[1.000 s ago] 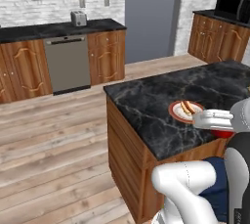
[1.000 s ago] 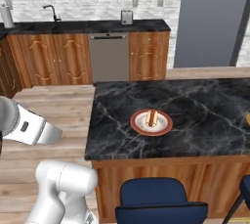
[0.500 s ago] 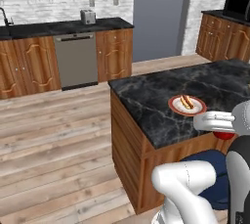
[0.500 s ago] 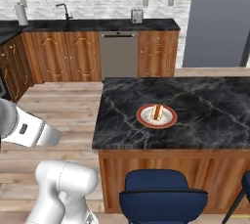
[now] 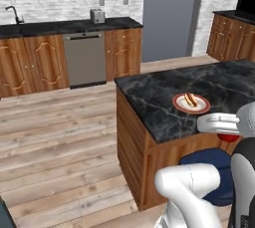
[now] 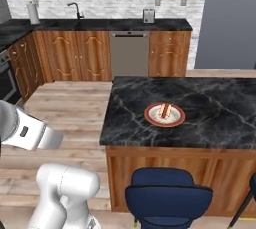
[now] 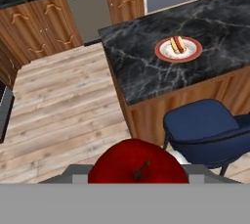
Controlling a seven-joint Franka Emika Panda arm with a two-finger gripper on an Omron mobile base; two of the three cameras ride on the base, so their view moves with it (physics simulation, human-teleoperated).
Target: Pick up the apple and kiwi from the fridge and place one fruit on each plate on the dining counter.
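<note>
Now clenched on the apple (image 7: 138, 162): claw (image 7: 138, 176) holding the glossy red fruit close under the hand camera, stem up, well short of the bench (image 6: 210, 123). Also glimpsed as a red patch below the white forearm in the left base view, just off the bench's near edge. Beyond the fruit, a blue chair (image 7: 207, 130) tucked against the wooden base. Farther out, on the black marble top near its near edge and toward the end corner, the white plate (image 6: 152, 119) with the red-brown rim, already carrying a sausage in a bun (image 6: 165, 110). Across the wooden floor, wall cabinets and a dishwasher (image 6: 129, 54). Judged roughly a quarter along: apple fetched and in transit, not yet set down; kiwi untouched as far as shown; second plate nowhere clear here.
</note>
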